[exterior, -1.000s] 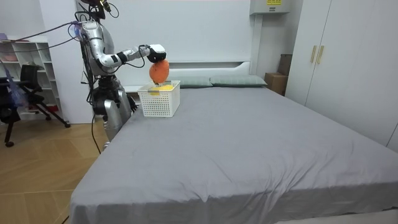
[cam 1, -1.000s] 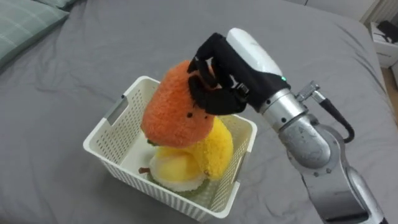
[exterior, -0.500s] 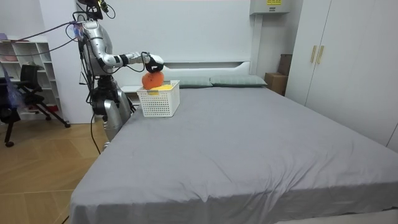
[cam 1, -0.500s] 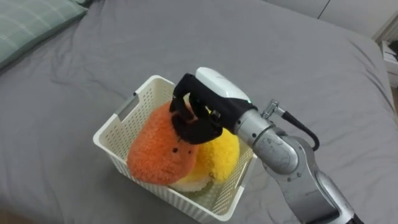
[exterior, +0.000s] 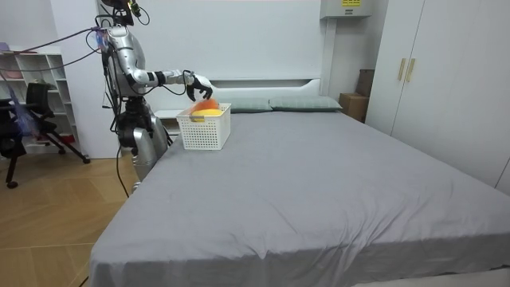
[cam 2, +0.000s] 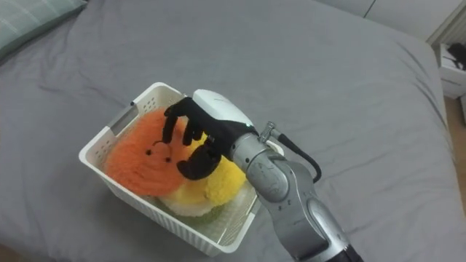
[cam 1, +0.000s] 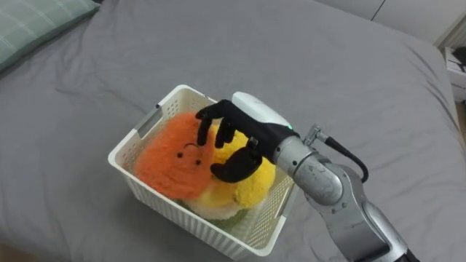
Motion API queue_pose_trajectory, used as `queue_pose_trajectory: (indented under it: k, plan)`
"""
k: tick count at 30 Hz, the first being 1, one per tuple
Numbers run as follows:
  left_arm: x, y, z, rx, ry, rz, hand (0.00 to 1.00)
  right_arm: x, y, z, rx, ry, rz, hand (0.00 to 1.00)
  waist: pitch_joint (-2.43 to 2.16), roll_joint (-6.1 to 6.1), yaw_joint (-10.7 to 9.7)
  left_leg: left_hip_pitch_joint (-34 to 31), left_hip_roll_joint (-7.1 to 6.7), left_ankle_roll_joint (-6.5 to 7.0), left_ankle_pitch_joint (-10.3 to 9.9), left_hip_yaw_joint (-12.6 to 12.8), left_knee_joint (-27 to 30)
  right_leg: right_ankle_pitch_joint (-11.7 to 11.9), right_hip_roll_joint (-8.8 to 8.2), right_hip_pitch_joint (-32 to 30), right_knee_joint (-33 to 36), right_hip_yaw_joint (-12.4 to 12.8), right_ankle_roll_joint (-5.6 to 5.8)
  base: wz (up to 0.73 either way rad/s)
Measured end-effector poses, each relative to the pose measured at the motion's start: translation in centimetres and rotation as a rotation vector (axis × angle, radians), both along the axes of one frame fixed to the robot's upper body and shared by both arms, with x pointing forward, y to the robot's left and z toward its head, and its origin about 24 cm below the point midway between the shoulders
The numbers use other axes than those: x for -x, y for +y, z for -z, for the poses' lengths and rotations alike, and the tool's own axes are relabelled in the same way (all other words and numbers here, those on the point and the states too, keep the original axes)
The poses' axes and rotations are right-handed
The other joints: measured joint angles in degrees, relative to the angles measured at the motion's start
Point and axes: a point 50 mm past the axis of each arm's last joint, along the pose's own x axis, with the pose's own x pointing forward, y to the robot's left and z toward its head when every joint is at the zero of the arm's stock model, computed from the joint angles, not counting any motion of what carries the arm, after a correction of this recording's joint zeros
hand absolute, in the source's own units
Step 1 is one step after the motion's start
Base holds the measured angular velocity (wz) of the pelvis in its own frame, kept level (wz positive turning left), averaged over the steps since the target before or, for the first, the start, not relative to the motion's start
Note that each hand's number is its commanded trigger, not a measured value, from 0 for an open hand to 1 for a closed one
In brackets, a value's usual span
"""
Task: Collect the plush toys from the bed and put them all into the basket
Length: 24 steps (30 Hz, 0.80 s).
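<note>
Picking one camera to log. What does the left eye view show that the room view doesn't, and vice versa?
The left eye view adds: a face on the orange toy, the yellow toy beside it, the right hand with fingers loose over both, gripping nothing. The room view adds: the robot stands at the bed's head corner, by pillows, wardrobe beyond. Shared: white basket on the bed, orange toy in it, right hand above.

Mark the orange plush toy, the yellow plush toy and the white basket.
orange plush toy (cam 1: 182,156), left eye view, on its face.
yellow plush toy (cam 1: 258,183), left eye view, on its fuzzy side.
white basket (cam 1: 211,231), left eye view, on its near wall.
</note>
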Motion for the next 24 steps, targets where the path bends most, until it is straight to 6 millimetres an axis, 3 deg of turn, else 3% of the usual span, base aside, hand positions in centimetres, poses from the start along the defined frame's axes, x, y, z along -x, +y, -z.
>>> queue_pose_trajectory:
  k: [13, 22, 24]
  plan:
    - [0.0, 0.0, 0.0, -0.003, -0.002, -0.003, 0.00, -0.2, -0.3, 0.8, -0.016, 0.033, 0.022, 0.00, 0.01, 0.24, -0.2, 0.1, 0.01, 0.00, 0.0, 0.1, 0.1, 0.0, -0.06, 0.0, 0.0, 0.3, 0.00, 0.00]
    - [-0.2, -0.3, 0.0, 0.013, -0.016, -0.011, 0.00, -1.2, -2.5, -0.7, -0.096, -0.068, 0.131, 0.00, -0.24, 2.58, -3.5, 0.5, -0.05, 0.04, 0.0, 0.0, 0.5, 0.0, -0.48, 0.6, 0.0, 0.1, 0.00, 0.00]
    - [-0.3, -0.3, 0.0, 0.016, -0.025, -0.024, 0.00, -1.3, -3.2, -0.9, -0.113, -0.077, 0.155, 0.00, -0.09, 3.00, -4.3, 0.9, -0.04, 0.03, 0.0, 0.0, 0.5, 0.0, -0.44, 1.0, 0.0, 0.2, 0.01, -0.02]
